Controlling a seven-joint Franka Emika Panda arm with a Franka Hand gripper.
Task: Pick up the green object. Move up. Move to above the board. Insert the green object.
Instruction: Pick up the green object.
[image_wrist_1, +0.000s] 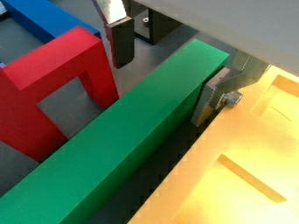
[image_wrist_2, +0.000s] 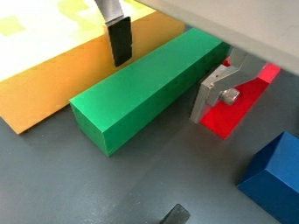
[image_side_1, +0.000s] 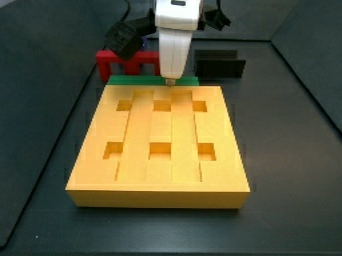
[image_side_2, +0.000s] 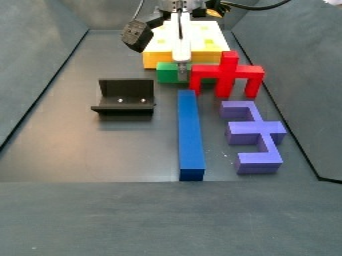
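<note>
Green object (image_wrist_2: 146, 85) lies flat on the dark floor directly under the gripper (image_wrist_2: 170, 72), running lengthwise between its two fingers. One finger (image_wrist_2: 119, 42) hangs by the bar's long side toward the board (image_wrist_2: 47, 79), and its partner (image_wrist_2: 216, 90) by the opposite long side; the jaws stand apart, straddling the bar, and whether the pads touch it cannot be told. In both wrist views only a narrow strip of floor separates the bar from the board's edge, and on the gripper's far side the red piece (image_wrist_1: 47, 87) sits close by, so room is tight on both long sides. One bar end faces open floor. Beyond the red piece lies one blue bar (image_side_2: 189, 140). Farther out stand one purple piece (image_side_2: 254, 135) and one fixture (image_side_2: 123, 98). Six square holes show in the board (image_side_1: 160, 130) in a side view.
</note>
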